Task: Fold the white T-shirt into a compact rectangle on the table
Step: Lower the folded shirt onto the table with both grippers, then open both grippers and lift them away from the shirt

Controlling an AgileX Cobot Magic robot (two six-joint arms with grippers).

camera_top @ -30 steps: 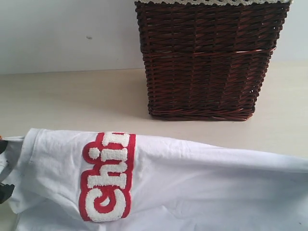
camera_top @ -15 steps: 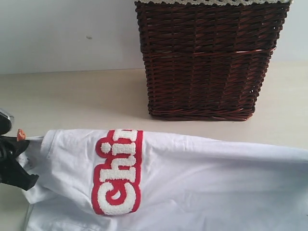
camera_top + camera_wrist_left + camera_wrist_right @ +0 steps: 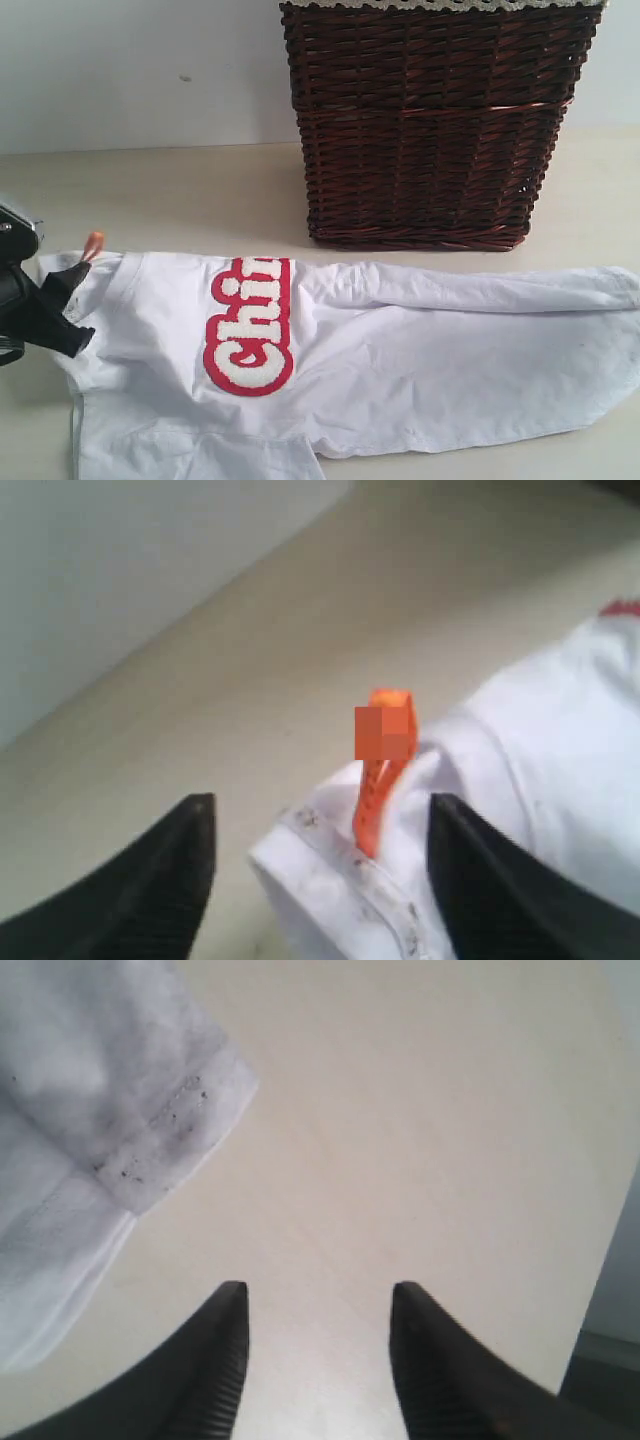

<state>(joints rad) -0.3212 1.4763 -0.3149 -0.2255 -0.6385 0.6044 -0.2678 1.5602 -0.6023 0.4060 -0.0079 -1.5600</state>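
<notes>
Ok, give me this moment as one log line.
left gripper: open, astride collar | right gripper: open, empty | white T-shirt: lying on table, partly folded

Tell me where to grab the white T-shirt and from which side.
Probably the collar hem beside the orange neck tag, approached from the white T-shirt's left end in the exterior view: that edge is bunched and sits between the left gripper's open jaws.
</notes>
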